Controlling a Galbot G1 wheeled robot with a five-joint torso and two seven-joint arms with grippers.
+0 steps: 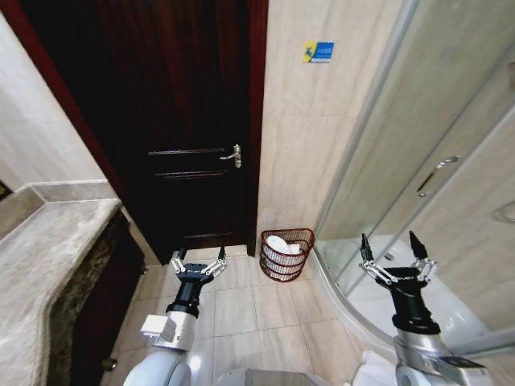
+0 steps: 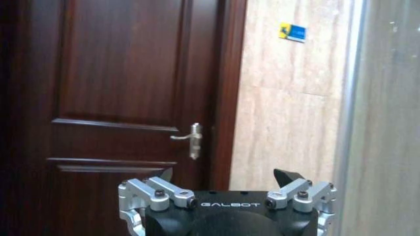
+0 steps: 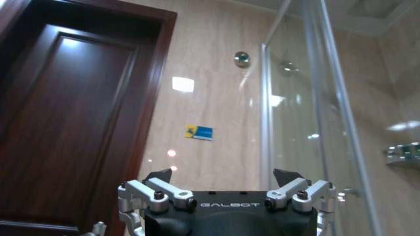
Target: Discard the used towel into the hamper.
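Broadly, the scene is a tiled bathroom w/ a dark wooden door (image 1: 177, 121) ahead, a beige tile wall (image 1: 314, 137) beside it and a glass shower enclosure (image 1: 426, 185) on the robot's right; a stone counter (image 1: 48, 257) runs along its left. Hamper (image 1: 286, 254) stands on the floor tiles at the foot of the wall, between door frame and shower kerb, upright, well ahead of both arms. Something white and crumpled lies inside it, prob. paper or tissue (image 1: 278, 244), though it's too small to be sure. Judging by that and by both claws being empty, the drop looks still to be done; the towel still lies on the floor near the shower. Left gripper (image 1: 198, 266) is held low over the floor on the door side, pointing fwd, fingers spread wide w/ nothing between them; its wrist view looks up at the door handle (image 2: 192, 139). Right gripper (image 1: 396, 256) sits higher, in front of the shower glass, also pointing fwd-up, fingers wide apart and holding nothing. Smallest bits: a blue-yellow sticker (image 1: 319, 51) high on the wall.
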